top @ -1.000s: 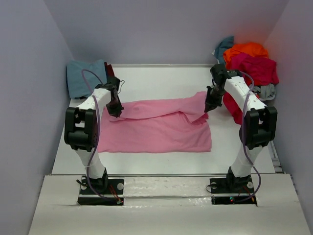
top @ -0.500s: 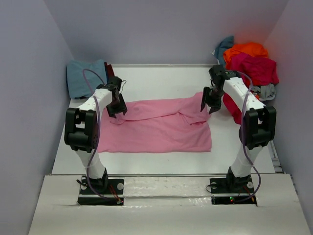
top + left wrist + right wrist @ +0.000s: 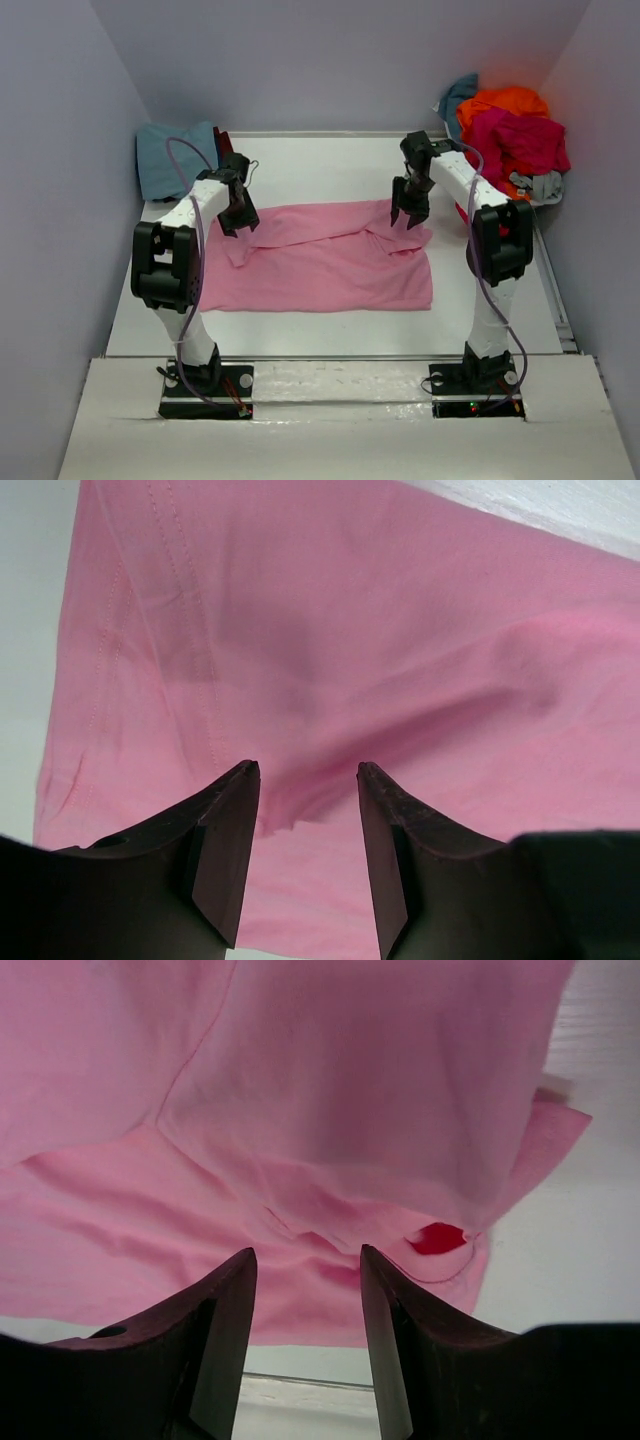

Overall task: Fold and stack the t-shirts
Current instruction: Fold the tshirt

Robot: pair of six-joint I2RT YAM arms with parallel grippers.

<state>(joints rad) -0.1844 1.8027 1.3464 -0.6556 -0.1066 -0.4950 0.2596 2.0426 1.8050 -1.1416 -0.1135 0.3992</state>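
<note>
Left claw (image 3: 238,216) and right claw (image 3: 408,214) hang with jaws apart, empty, just above the pink t-shirt (image 3: 320,268) on the counter (image 3: 330,165).

pink t-shirt (image 3: 320,272) partly folded, flat at centre, blue t-shirt (image 3: 172,158) far left, colourful t-shirt pile (image 3: 512,128) far right

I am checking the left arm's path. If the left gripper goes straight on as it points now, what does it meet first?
Most likely the pink t-shirt: the open left gripper points down at its cloth near the left edge, nothing between. The gap to it is unclear.
</note>
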